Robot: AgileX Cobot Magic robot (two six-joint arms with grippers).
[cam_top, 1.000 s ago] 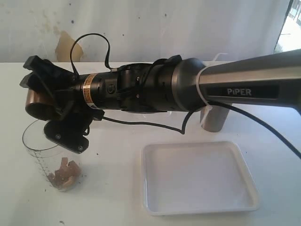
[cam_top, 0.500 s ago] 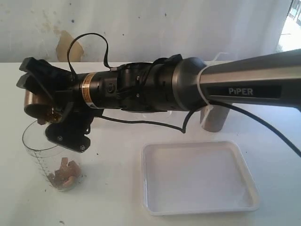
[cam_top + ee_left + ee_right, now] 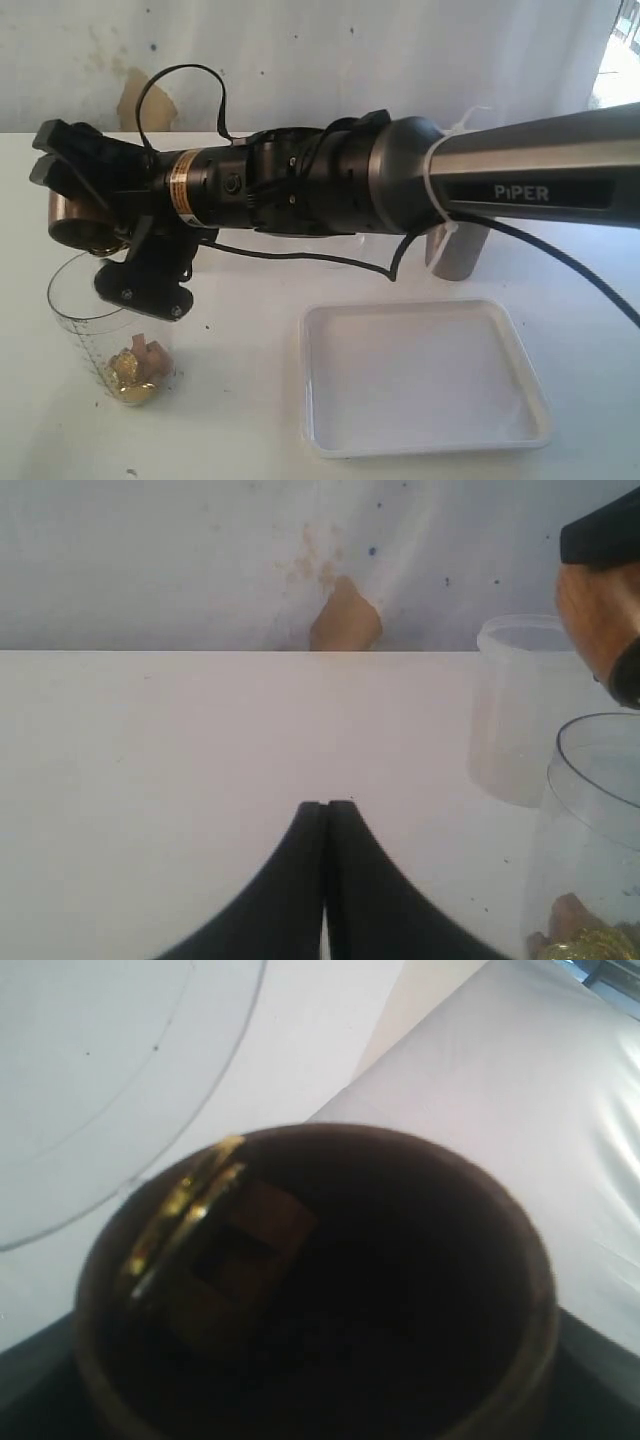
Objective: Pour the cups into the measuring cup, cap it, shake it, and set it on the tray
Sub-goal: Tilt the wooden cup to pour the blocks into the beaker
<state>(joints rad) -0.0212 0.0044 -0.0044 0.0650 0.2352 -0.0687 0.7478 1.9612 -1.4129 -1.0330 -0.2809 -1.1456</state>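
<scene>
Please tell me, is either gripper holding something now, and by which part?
The right gripper holds the wooden cup by its outer sides, tipped above the measuring cup. The left gripper is shut and holds nothing.

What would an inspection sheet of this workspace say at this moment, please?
Surface: white table, bare around the listed things.
Job's things: wooden cup tipped above the measuring cup, which holds brown and gold pieces; steel tumbler upright behind the arm; tray holds nothing.
Clutter: translucent container beyond the measuring cup.
Grippers: right gripper fingers clamp the wooden cup; left gripper fingers shut, holding nothing.
Cables: black cable loops above the right wrist; another trails under the arm.
Surroundings: white wall with a brown stain.
</scene>
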